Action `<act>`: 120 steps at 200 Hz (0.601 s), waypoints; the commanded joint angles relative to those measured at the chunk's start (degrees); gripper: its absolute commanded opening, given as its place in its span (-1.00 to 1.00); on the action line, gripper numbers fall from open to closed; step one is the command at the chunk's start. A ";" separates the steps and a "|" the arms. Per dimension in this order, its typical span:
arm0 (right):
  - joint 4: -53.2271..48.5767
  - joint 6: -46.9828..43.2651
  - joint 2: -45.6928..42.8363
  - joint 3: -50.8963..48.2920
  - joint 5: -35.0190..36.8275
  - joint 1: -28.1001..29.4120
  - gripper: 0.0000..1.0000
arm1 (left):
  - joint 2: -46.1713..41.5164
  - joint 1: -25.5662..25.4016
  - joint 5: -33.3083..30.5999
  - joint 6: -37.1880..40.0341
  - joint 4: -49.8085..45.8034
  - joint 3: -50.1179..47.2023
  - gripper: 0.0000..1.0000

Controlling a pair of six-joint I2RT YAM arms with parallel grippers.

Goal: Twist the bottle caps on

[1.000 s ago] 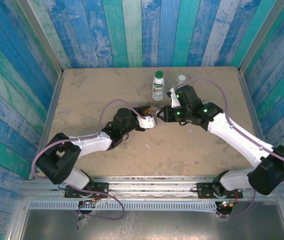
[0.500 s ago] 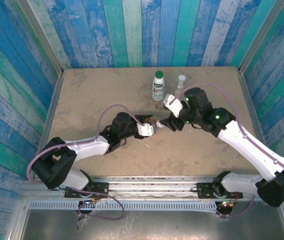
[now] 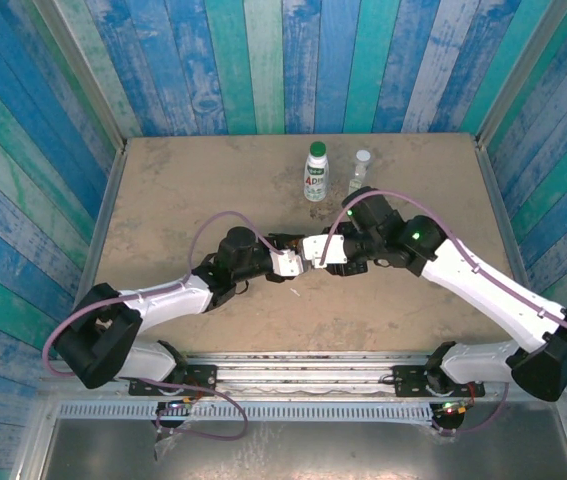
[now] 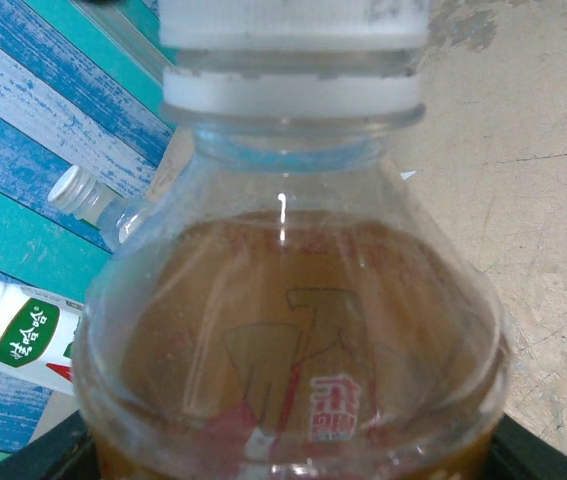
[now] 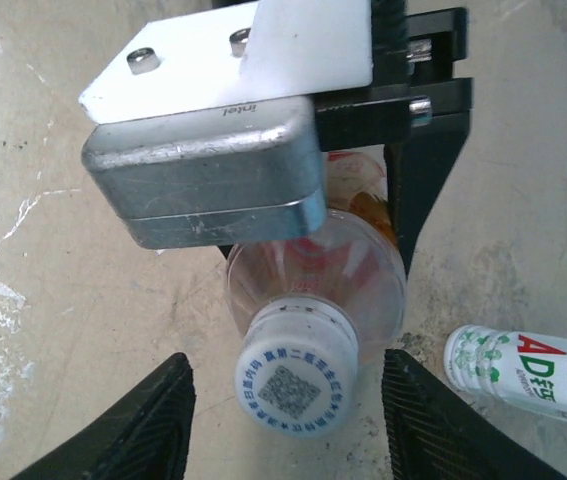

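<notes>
The amber-orange bottle (image 4: pixel 293 330) lies level above the table, my left gripper (image 3: pixel 288 256) shut on its body. Its white cap (image 5: pixel 294 386), printed with a square code, sits on the neck and faces the right wrist camera. My right gripper (image 5: pixel 288 362) stands open around that cap, with a black finger (image 5: pixel 133 425) on each side and a gap between each finger and the cap. The white bottle (image 3: pixel 315 176) with a dark green cap (image 3: pixel 316 149) stands at the back. Beside it stands the slim clear bottle (image 3: pixel 361 175) with a pale cap (image 3: pixel 363 156).
Blue and green plank walls (image 3: pixel 263 60) close the table (image 3: pixel 183 190) at the back and both sides. The two standing bottles are just behind the right arm (image 3: pixel 463 270). Both arms' cables loop over the middle.
My right wrist has rolled round and swung back in at the cap with its jaws now apart. The left arm with the amber bottle has drifted slightly towards the near edge.
</notes>
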 commanded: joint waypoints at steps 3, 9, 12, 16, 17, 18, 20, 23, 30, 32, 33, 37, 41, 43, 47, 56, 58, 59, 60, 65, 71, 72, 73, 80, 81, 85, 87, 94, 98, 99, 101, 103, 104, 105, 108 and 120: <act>-1.90 -1.11 0.85 1.74 1.69 0.45 -0.06 | -2.05 -0.19 1.10 -0.27 0.50 0.06 0.03; -1.90 -0.84 1.07 1.86 1.67 0.44 -0.09 | -2.11 -0.16 1.10 -0.25 0.49 0.06 0.04; -1.90 -0.76 1.24 1.96 1.72 0.44 -0.11 | -2.09 -0.15 1.14 -0.23 0.45 0.06 0.03; -1.90 -0.66 1.42 2.07 1.77 0.46 -0.13 | -2.09 -0.16 1.08 -0.14 0.30 0.11 0.04; -1.90 -0.65 1.45 2.06 1.80 0.47 -0.14 | -2.11 -0.17 1.09 -0.14 0.29 0.13 0.04; -1.90 -0.56 1.51 2.10 1.85 0.42 -0.14 | -2.12 -0.18 1.10 -0.14 0.28 0.14 0.03; -1.90 -0.56 1.55 2.19 1.83 0.41 -0.15 | -2.08 -0.18 1.10 -0.11 0.21 0.15 0.03; -1.92 -0.56 1.68 2.14 1.90 0.42 -0.17 | -2.05 -0.13 1.09 -0.06 0.19 0.15 0.04; -1.95 -0.45 1.88 2.21 2.05 0.43 -0.21 | -2.20 -0.16 0.97 -0.12 0.06 0.10 0.04; -1.91 -0.46 1.95 2.22 2.08 0.46 -0.23 | -2.21 -0.18 0.94 0.00 0.02 0.08 0.04; -1.99 -0.47 2.03 2.22 2.15 0.42 -0.24 | -2.17 -0.18 0.94 -0.04 0.01 0.12 0.04; -1.99 -0.42 2.13 2.29 2.29 0.44 -0.25 | -2.28 -0.18 1.01 -0.12 0.05 0.07 0.04; -1.95 -0.36 2.22 2.25 2.41 0.47 -0.28 | -2.33 -0.12 0.99 -0.09 0.03 0.06 0.04; -1.94 -0.38 2.25 2.27 2.50 0.47 -0.29 | -2.38 -0.17 0.97 -0.12 0.01 0.06 0.04; -1.90 -0.29 2.34 2.30 2.67 0.43 -0.31 | -2.35 -0.17 0.96 -0.10 0.05 0.06 0.04; -2.01 0.02 2.59 2.58 2.95 0.47 -0.38 | -2.47 -0.17 1.01 -0.10 0.11 0.06 0.04; -1.97 0.12 2.61 2.69 3.03 0.40 -0.39 | -2.46 -0.18 1.01 -0.15 0.10 0.06 0.04; -1.94 0.13 2.66 2.67 3.04 0.39 -0.40 | -2.43 -0.18 0.97 -0.19 0.10 0.06 0.04; -1.96 0.14 2.68 2.67 3.00 0.43 -0.40 | -2.45 -0.18 0.99 -0.20 0.10 0.11 0.04; -1.91 0.30 2.75 2.87 3.12 0.47 -0.43 | -2.34 -0.13 0.95 -0.22 0.14 0.06 0.04; -1.90 0.54 2.79 2.92 3.05 0.40 -0.48 | -2.35 -0.18 0.82 -0.08 0.17 0.12 0.04; -1.90 0.56 2.79 2.97 3.05 0.43 -0.49 | -2.33 -0.18 0.78 -0.07 0.18 0.14 0.04; -1.90 0.62 2.79 2.95 3.05 0.45 -0.50 | -2.36 -0.18 0.77 -0.06 0.18 0.14 0.04; -1.90 1.08 2.79 3.02 3.05 0.46 -0.55 | -2.31 -0.13 0.60 -0.18 0.42 0.10 0.04; -1.90 1.14 2.79 3.06 3.05 0.46 -0.55 | -2.22 -0.11 0.59 -0.16 0.48 0.08 0.04; -1.78 1.66 2.79 3.04 3.05 0.45 -0.57 | -2.20 -0.10 0.41 -0.20 0.61 0.06 0.04; -1.67 2.00 2.79 3.02 3.05 0.46 -0.59 | -2.15 -0.14 0.34 -0.15 0.75 0.06 0.04; -1.30 3.55 2.71 3.07 3.09 0.45 -0.60 | -1.84 -0.17 -0.09 -0.25 1.26 0.11 0.04; -1.06 4.78 2.71 3.06 3.06 0.47 -0.60 | -1.73 -0.15 -0.30 -0.19 1.55 0.15 0.04; -0.95 5.10 2.70 3.04 3.05 0.47 -0.60 | -1.71 -0.17 -0.43 -0.21 1.61 0.15 0.04; -0.70 5.93 2.64 3.00 3.05 0.47 -0.60 | -1.63 -0.14 -0.66 -0.22 1.73 0.19 0.04; -0.33 7.00 2.62 2.97 3.10 0.45 -0.60 | -1.48 -0.11 -0.94 -0.22 1.87 0.23 0.04; -0.19 7.53 2.58 2.95 3.16 0.46 -0.60 | -1.41 -0.14 -1.06 -0.18 1.95 0.28 0.04; 0.05 7.97 2.55 2.94 3.19 0.42 -0.60 | -1.33 -0.16 -1.21 -0.16 2.03 0.30 0.04; 0.72 9.78 2.49 2.74 3.39 0.44 -0.61 | -1.06 -0.16 -1.63 -0.13 2.26 0.39 0.04; 4.89 23.04 2.27 2.12 6.61 0.34 -0.64 | 0.09 -0.13 -3.24 0.28 3.26 0.99 0.04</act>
